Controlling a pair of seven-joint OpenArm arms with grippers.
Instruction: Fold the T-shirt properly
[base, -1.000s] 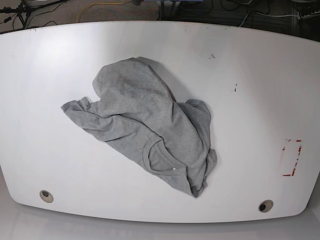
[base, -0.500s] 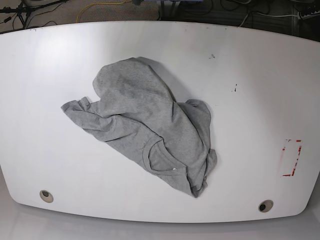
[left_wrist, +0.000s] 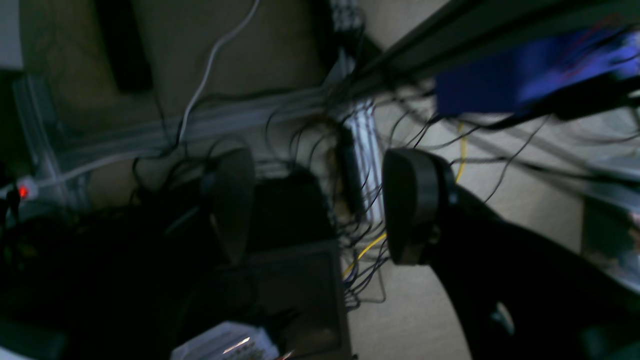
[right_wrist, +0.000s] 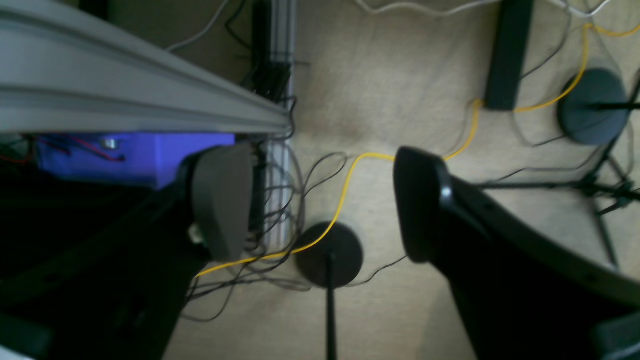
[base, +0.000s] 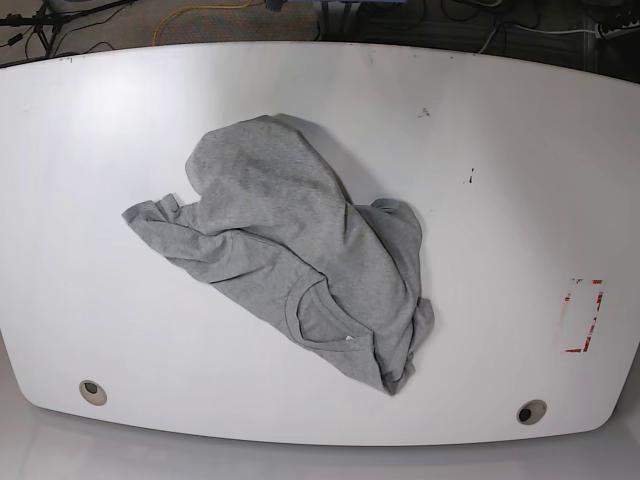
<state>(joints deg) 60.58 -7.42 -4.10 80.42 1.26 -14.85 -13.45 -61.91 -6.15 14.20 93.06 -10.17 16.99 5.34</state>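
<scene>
The heather-grey T-shirt (base: 290, 245) lies crumpled in a heap on the middle of the white table (base: 500, 200). Its ribbed round neckline (base: 305, 320) faces the near edge, and no lettering shows. Neither arm is in the base view. My left gripper (left_wrist: 315, 205) is open and empty, pointing at the floor and cables, away from the table. My right gripper (right_wrist: 320, 200) is open and empty too, above floor with a yellow cable. The shirt does not show in either wrist view.
A red-marked rectangle (base: 584, 315) is on the table's right side. Two round grommet holes (base: 92, 392) (base: 531, 412) sit near the front edge. Small dark marks (base: 470, 177) dot the far right. Cables and stands lie on the floor beyond the table.
</scene>
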